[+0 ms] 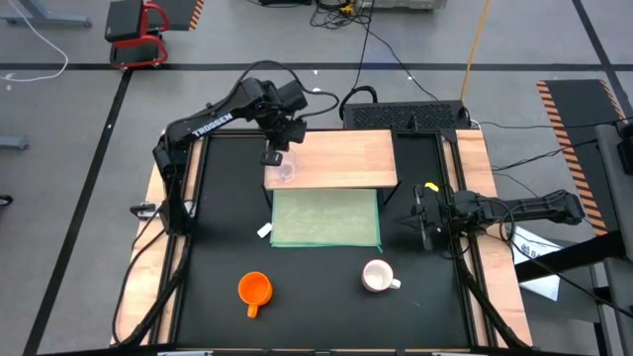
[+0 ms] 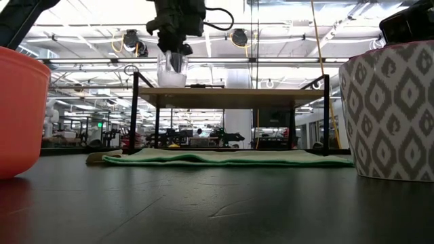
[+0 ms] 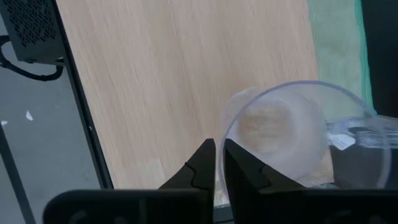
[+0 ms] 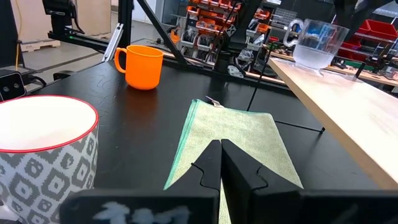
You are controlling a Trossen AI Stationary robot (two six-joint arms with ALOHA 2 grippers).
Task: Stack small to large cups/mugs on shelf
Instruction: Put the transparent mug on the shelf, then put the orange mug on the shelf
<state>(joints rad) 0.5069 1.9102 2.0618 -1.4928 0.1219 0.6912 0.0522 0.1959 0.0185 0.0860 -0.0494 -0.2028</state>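
A clear cup [image 1: 286,171] stands upright by its base on the left end of the pale-wood shelf [image 1: 346,158], with my left gripper [image 1: 274,154] above it, pointing steeply down and shut on its rim. In the low view the cup [image 2: 171,72] sits on the shelf top [image 2: 237,97] under the gripper [image 2: 173,54]. The orange mug [image 1: 254,288] and the white patterned mug [image 1: 377,276] rest on the black table near its front edge. My right gripper [image 1: 423,220] waits shut and level at the table's right side. My left gripper has the clear cup's thin wall at the rim [image 3: 222,138] between its two fingers, one finger [image 3: 239,168] inside the cup and one outside. The fingers come from above, pointing steeply down. The cup stands upright with its base on the shelf [image 3: 174,81].
A green mat [image 1: 324,218] lies flat on the table under and in front of the shelf. The shelf stands on thin black legs [image 2: 135,115]. Wooden strips [image 1: 480,198] border the table's left and right. A black box [image 1: 406,116] sits behind the shelf.
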